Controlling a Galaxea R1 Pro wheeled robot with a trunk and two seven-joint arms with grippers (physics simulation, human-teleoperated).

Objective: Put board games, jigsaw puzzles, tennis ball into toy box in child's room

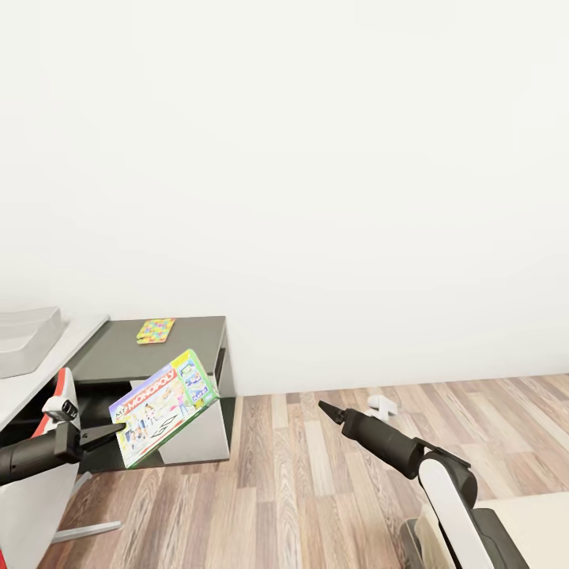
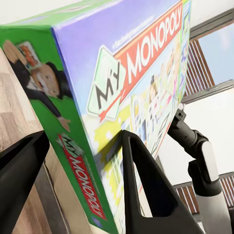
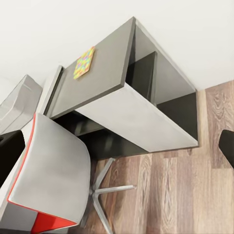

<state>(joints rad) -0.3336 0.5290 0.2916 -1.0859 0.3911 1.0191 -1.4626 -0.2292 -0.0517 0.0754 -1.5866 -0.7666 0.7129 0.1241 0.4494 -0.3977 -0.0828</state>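
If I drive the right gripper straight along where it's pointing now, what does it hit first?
Probably the dark grey cabinet: the right gripper points toward it across open wood floor. The held Monopoly box may be close to that line; depth unclear.

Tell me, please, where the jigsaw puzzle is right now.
In the head view, the jigsaw puzzle lies flat on the dark grey cabinet at lower left, right of the toy box.
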